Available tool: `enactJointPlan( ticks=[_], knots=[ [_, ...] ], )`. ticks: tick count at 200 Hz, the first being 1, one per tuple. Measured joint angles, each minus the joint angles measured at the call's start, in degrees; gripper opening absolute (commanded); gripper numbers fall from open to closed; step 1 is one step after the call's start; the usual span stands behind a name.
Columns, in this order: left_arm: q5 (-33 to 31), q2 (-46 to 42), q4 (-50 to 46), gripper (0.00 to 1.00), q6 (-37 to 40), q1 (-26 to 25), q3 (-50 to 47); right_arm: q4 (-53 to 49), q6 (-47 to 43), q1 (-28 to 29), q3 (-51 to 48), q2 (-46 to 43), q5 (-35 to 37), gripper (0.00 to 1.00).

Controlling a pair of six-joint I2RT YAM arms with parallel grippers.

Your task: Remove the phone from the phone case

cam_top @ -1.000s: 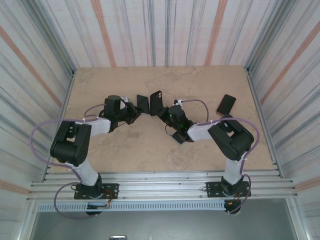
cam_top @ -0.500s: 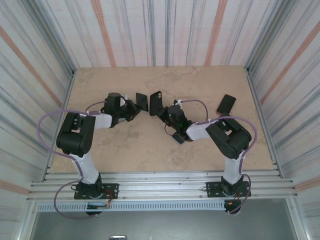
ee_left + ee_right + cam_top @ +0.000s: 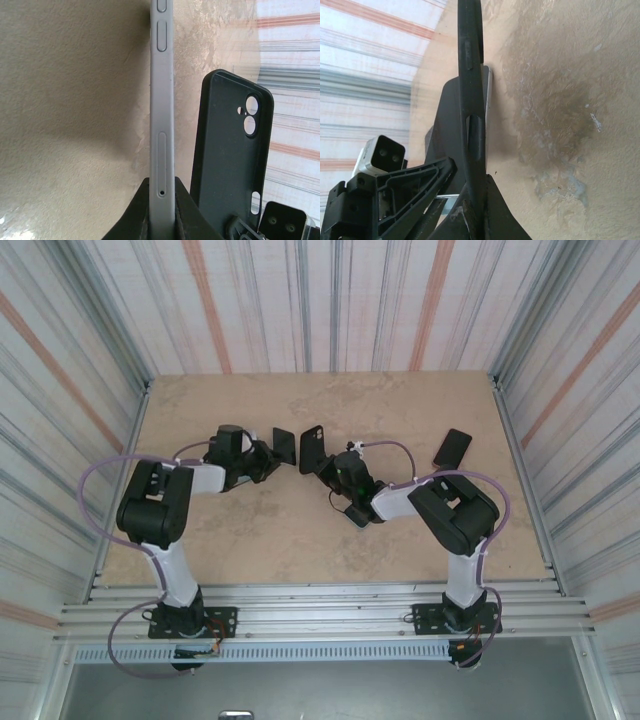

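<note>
The phone [image 3: 161,100] is a slim grey slab seen edge-on in the left wrist view, free of the case. My left gripper [image 3: 161,187] is shut on its lower end. Just right of it stands the black phone case [image 3: 230,160], empty, with its camera holes showing. In the right wrist view the case [image 3: 470,75] is edge-on with my right gripper [image 3: 479,185] shut on it. The phone's silver edge [image 3: 489,95] shows just behind it. From above, the phone [image 3: 283,445] and case [image 3: 312,447] are held upright side by side, a small gap apart, at mid-table.
A second black phone [image 3: 452,449] lies flat at the back right of the beige table [image 3: 400,410]. A small dark object [image 3: 354,514] sits beside the right forearm. Striped walls close in the table on three sides.
The left arm's elbow has swung in and away from the near edge. The phone has drawn slightly left, away from the case. The right arm has barely moved.
</note>
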Motion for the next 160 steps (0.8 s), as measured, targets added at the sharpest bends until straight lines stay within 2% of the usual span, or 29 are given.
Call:
enactJointPlan(
  ticks=[37, 57, 102, 160],
  knots=[
    [0.0, 0.2, -1.4, 0.21, 1.6, 0.0, 0.4, 0.0, 0.8, 0.0, 0.5, 0.0, 0.0, 0.0],
    [-0.2, 0.3, -2.1, 0.28, 2.3, 0.0, 0.5, 0.0, 0.8, 0.0, 0.7, 0.4, 0.0, 0.0],
    [-0.5, 0.5, -3.5, 0.36, 2.8, 0.0, 0.9, 0.0, 0.8, 0.0, 1.5, 2.1, -0.2, 0.0],
    [-2.7, 1.0, -7.3, 0.41, 5.3, 0.0, 1.7, 0.0, 0.8, -0.1, 2.1, 3.3, -0.2, 0.0]
  ],
)
